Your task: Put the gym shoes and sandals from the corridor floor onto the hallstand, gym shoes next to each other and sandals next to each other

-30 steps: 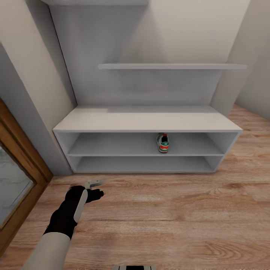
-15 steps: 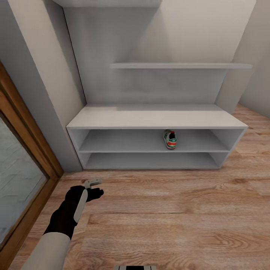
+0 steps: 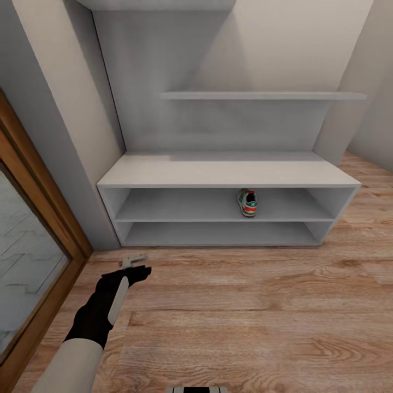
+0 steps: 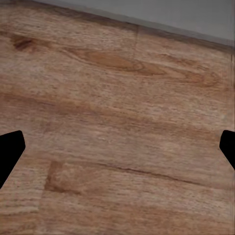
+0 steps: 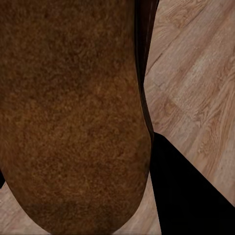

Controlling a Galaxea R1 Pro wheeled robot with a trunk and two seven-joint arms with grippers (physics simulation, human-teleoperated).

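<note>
The hallstand (image 3: 224,172) stands ahead against the wall in the head view. One gym shoe (image 3: 248,203) sits on its middle tier, right of centre, heel toward me. My left gripper (image 3: 135,261) hovers over the corridor floor (image 3: 262,305) in front of the rack's left end. In the left wrist view its black fingertips (image 4: 10,149) stand wide apart, open over bare planks. In the right wrist view a brown sandal (image 5: 73,112) is very close, and my right gripper (image 5: 83,196) is shut on it, with one black finger (image 5: 186,196) beside its edge.
A wood-framed glass door (image 3: 33,240) runs along the left, with a grey wall corner (image 3: 82,164) next to the rack. Floating shelves (image 3: 256,96) hang above the bench. The bench top and lower tier are bare. Plank floor stretches to the right.
The head camera swung left, so the rack shifted right in the picture. Since then the view has held still. My left gripper has turned slightly and edged forward.
</note>
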